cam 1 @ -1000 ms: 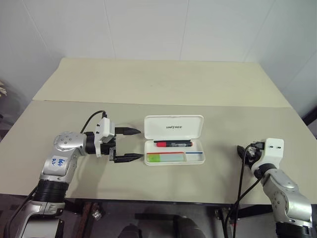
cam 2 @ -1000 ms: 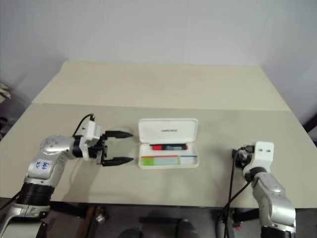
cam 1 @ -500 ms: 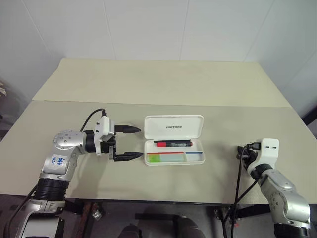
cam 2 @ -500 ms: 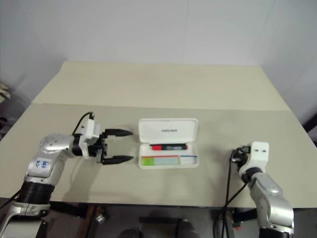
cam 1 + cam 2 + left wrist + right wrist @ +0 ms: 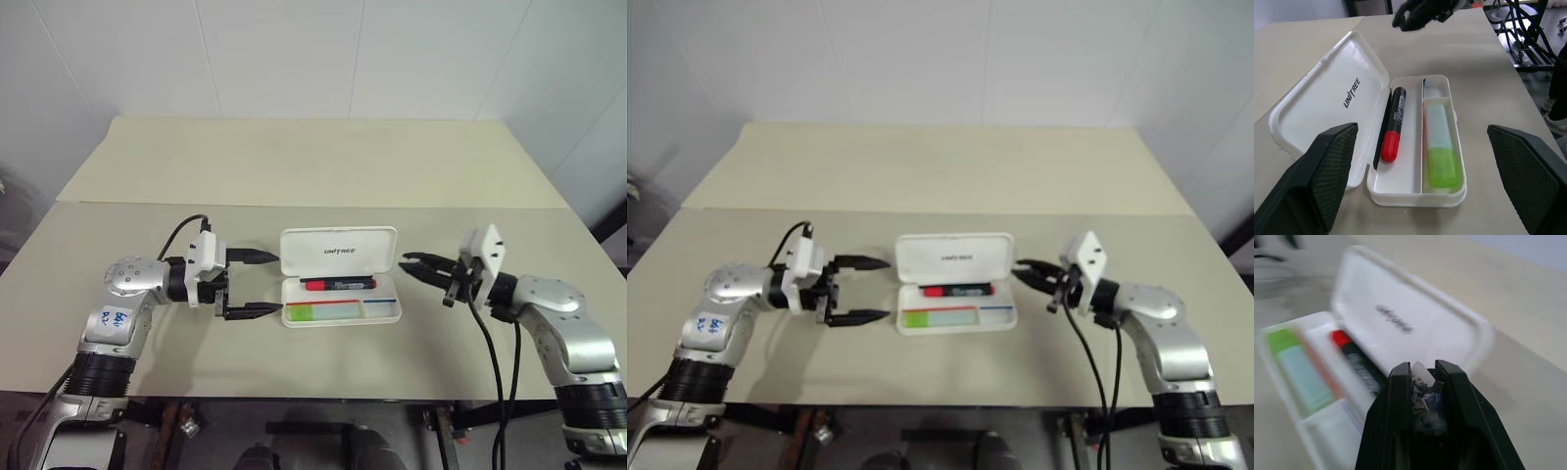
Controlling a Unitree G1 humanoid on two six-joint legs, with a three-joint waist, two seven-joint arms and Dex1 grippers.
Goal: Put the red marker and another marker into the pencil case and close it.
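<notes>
Pencil case [image 5: 341, 287]: open on counter [image 5: 323, 176], lid raised on its far side, long axis running tool to tool. Contents: red marker [image 5: 339, 284], green marker [image 5: 323, 311], both lengthwise. Right tool [image 5: 423, 266]: fingers together, empty, just beside the case's right end, nearer the lid. Left tool [image 5: 257, 285]: fingers apart, flanking the left end.

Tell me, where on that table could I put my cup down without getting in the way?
The far table half behind the pencil case is bare. Crowded: the strip holding the case, flanked by the left gripper and right gripper.
</notes>
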